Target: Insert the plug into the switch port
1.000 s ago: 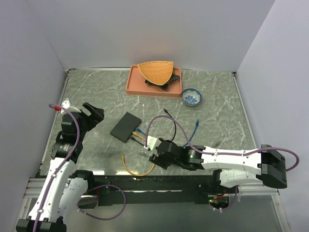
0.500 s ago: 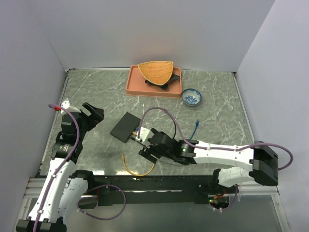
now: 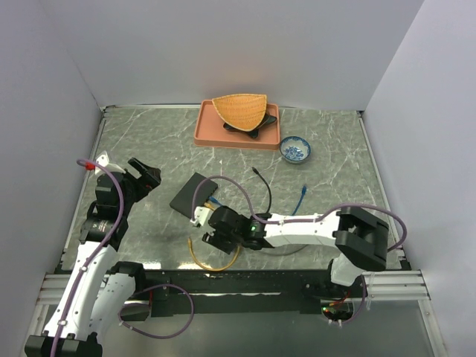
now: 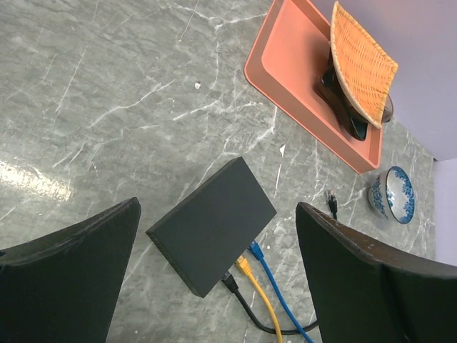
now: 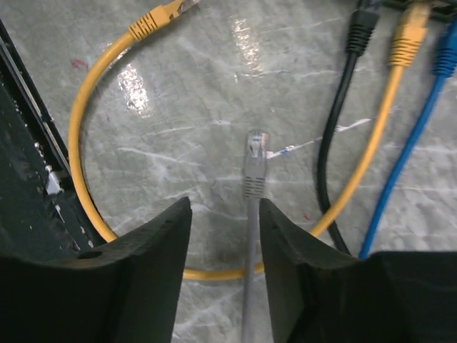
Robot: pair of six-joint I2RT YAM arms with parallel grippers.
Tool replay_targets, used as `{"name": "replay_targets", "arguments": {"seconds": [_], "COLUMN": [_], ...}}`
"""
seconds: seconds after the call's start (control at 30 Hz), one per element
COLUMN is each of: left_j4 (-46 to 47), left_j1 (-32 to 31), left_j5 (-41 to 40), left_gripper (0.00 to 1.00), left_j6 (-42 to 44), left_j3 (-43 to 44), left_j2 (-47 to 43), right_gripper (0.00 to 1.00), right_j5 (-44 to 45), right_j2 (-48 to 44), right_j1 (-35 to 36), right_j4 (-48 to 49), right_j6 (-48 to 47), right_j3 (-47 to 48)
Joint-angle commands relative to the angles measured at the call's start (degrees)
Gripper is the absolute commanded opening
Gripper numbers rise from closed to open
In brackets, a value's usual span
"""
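Beside switch [image 3: 186, 198], right pincer [image 5: 225, 211] low.

The left arm [image 3: 80, 277] and the right arm [image 3: 303, 229] are both made of smooth white shells set between chunky black joint blocks. A thin purple cable [image 3: 110, 195] loops loosely along each; the left one ends in a small red cap [image 3: 88, 165] beside a white tab [image 3: 102, 158], and the right arm carries a tiny green light [image 3: 253, 229] and a large black block [image 3: 362, 238]. The left gripper [image 3: 146, 172] and the right gripper [image 5: 225, 204] have broad matte-black fingers [image 4: 68, 268] with rounded tips, one of them scuffed pale along its edge.
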Motion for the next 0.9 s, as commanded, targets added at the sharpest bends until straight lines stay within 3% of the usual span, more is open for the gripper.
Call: {"name": "replay_targets", "arguments": {"seconds": [0.0,0.2,0.43,0.77,0.87], "left_j4": [1.97,2.06,2.07,2.06,2.76], "left_j1": [0.22,0.31,0.22,0.22,0.22], "left_j5": [0.48,0.84,0.75,0.66,0.57], "left_gripper": [0.96,0.96,0.96,0.96,0.96], "left_j6": [0.97,1.06,1.15,1.41,1.5], "left_j3": [0.12,0.21,0.21,0.3,-0.23], "left_j2": [0.24,0.94,0.59,1.03,0.85], "right_gripper": [0.46,0.4,0.16,0.15,0.09], "right_j5": [-1.12,0.11,-0.06,1.52,1.35], "right_j2": [3.26,6.77,10.47,12.32,12.14], "right_j1": [-0.72,-1.77,-3.44,-4.32,-4.58], "right_j4": [-0.09,-1.49,-5.0,-8.17,-8.09], "right_j6": [1.37,2.25,3.04,3.31,3.31], "right_j3": [4.18,5.67,7.87,9.63,9.28]}}
